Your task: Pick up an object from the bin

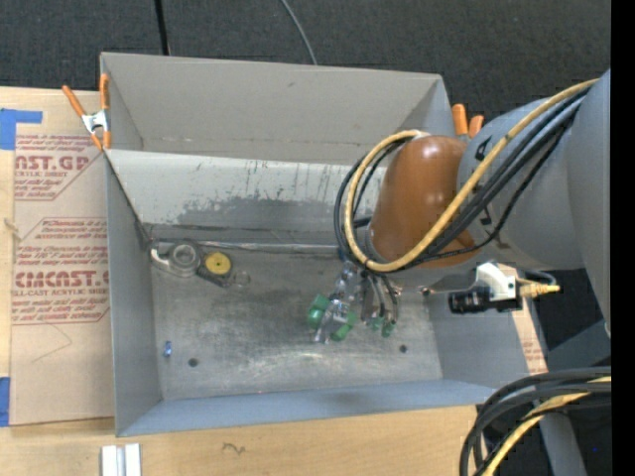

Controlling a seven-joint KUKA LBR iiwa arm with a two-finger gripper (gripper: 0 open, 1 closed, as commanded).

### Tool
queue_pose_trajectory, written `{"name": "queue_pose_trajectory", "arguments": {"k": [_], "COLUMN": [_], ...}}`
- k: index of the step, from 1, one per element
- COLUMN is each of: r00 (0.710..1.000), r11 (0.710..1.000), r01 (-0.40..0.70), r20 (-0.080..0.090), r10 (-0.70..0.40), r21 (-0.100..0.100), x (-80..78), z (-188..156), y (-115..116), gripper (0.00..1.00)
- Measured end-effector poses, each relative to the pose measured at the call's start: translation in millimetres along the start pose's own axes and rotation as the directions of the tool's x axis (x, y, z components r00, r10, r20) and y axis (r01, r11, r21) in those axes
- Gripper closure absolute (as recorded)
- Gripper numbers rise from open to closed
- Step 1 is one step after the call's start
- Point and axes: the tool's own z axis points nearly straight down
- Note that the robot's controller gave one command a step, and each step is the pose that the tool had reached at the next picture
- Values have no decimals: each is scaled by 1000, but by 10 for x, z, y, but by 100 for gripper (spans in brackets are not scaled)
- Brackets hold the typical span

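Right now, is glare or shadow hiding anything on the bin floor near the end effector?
Camera view: the bin floor is evenly lit, with no strong glare. The back wall has a pale streaked patch, glare or wear, I cannot tell. The end effector partly covers the green pieces around it. The yellow disc is plainly lit.

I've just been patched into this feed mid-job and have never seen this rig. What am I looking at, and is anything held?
One camera looks down, slightly sideways, on a grey metal bin. The big grey arm with an orange cover and cables comes in from the right. Its gripper is low over the bin floor, right of the middle, with small green pieces close around it. On the left of the floor lie a yellow disc and a clear ring, with a blue speck nearer the front. I cannot tell whether anything is held.
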Motion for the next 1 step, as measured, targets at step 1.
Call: {"name": "queue_pose_trajectory", "arguments": {"k": [1], "r00": [1000], "r11": [1000], "r01": [1], "r20": [-6], "r10": [-1], "r21": [3], "x": [0], "z": [1], "y": [2], "gripper": [100]}}
